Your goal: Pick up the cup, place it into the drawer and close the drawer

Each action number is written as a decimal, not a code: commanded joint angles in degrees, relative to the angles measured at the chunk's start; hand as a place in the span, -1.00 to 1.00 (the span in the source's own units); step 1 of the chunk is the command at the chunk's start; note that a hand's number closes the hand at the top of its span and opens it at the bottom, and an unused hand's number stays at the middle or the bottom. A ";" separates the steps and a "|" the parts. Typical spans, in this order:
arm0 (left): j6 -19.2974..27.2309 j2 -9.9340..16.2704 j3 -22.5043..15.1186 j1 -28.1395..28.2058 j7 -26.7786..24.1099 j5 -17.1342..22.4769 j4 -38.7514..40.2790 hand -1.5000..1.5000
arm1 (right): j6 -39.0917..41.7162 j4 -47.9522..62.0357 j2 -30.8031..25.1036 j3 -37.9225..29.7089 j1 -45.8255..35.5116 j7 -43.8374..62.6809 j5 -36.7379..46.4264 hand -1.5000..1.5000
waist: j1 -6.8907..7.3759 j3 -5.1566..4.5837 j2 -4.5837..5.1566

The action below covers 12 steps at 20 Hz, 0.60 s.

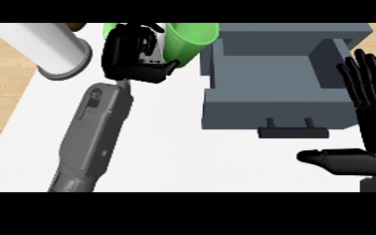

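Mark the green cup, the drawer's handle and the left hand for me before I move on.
green cup (192,36): head view, on its upper side wall near the rim.
drawer's handle (291,132): head view, on the dark bar at the drawer's front.
left hand (131,55): head view, on the back of the hand.

There is one view, from up high where the robot's head is. It looks steeply down at the white surface (176,144) and sits close to it. The arms come in from the bottom edge. The left hand (132,55) shows near the top, left of the middle. The right hand (360,109) shows at the right edge. The open grey drawer (264,107) lies between the two hands.
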 commanded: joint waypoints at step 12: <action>17.26 -0.71 -10.92 -22.09 11.72 8.33 13.83 1.00 | 2.07 2.25 -0.51 -2.16 -0.11 -3.06 -2.83 -1.00 | -1.77 -0.01 0.47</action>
